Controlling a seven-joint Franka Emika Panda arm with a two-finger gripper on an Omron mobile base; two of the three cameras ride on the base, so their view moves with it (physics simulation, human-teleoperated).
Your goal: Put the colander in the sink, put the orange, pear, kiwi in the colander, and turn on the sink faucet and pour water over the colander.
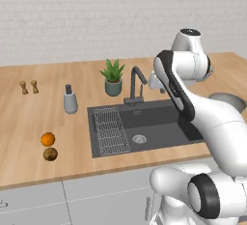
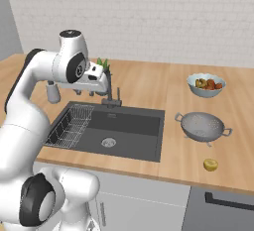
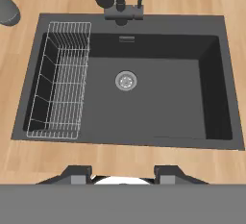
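Colander (image 2: 203, 126) on counter (image 2: 149, 84), right of sink (image 2: 129, 131)

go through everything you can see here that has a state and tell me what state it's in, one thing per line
colander: upright on the counter right of the sink, nothing in it
sink: no fruit or water in it, wire rack at its left end
sink faucet: off, no stream
orange: on the counter left of the sink
kiwi: on the counter, beside the orange
pear: on the counter near the colander
gripper: above the sink, fingers apart, holding nothing
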